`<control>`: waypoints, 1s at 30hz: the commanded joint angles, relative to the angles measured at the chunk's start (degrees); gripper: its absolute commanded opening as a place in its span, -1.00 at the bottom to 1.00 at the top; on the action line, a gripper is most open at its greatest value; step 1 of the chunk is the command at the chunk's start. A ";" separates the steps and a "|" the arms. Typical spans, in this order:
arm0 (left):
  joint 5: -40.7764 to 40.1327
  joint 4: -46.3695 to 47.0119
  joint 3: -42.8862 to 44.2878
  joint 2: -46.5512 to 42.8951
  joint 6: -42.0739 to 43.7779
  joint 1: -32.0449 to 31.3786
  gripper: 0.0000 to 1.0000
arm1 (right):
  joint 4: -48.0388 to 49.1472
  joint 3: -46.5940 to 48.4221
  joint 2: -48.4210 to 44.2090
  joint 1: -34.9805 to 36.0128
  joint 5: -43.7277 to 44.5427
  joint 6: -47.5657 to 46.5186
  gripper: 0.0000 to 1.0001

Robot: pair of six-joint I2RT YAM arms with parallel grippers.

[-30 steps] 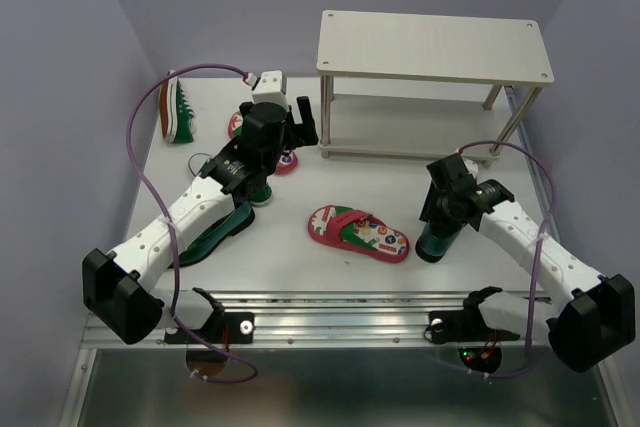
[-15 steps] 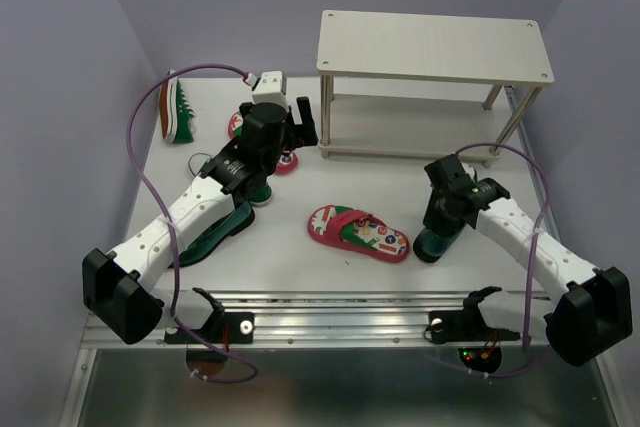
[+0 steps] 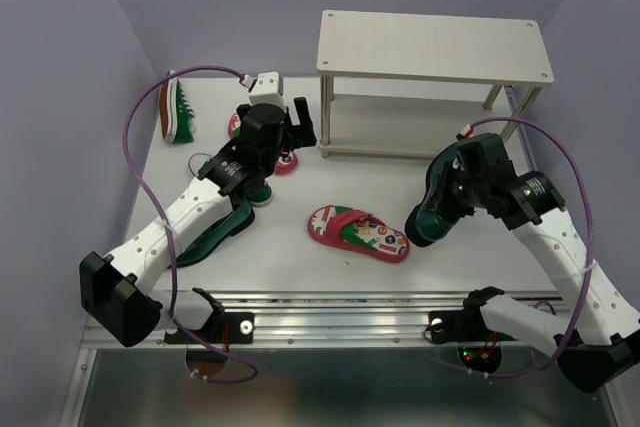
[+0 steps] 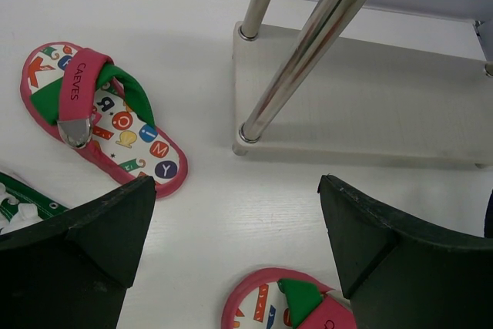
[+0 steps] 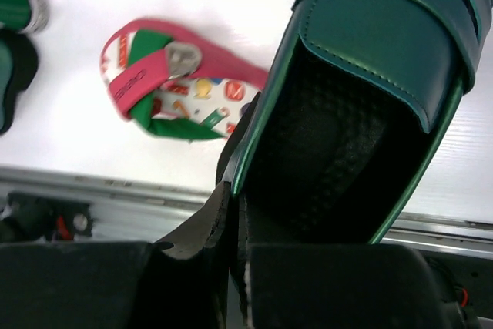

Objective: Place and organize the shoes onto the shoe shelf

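My right gripper is shut on the side wall of a shiny dark teal loafer, which hangs tilted just above the table right of centre. In the right wrist view the loafer fills the upper right of the frame, its rim pinched at the gripper. A red flip-flop lies flat beside it. My left gripper hovers open near the shoe shelf's left leg, above a second flip-flop. The other loafer lies under the left arm. A green sneaker lies on its side at far left.
The shelf's lower board and its chrome leg stand just ahead of the left gripper. A second green sneaker peeks in beside the left finger. A metal rail runs along the near table edge.
The right gripper has closed on the teal loafer and raised it, tipping it toward the central flip-flop; the right arm has lifted. The left arm has stayed still.
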 commanded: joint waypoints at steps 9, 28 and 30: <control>-2.65 0.01 -0.15 -3.62 -0.56 0.30 0.98 | 1.36 15.83 0.67 0.14 -25.66 -12.35 -0.99; -2.04 -0.33 0.38 -2.74 -0.65 0.38 0.97 | 4.71 37.36 10.15 0.14 -40.96 -25.01 -0.99; -2.47 -0.34 0.29 -2.74 -0.21 0.38 0.98 | 4.71 39.56 11.73 0.14 -42.46 -25.71 -0.99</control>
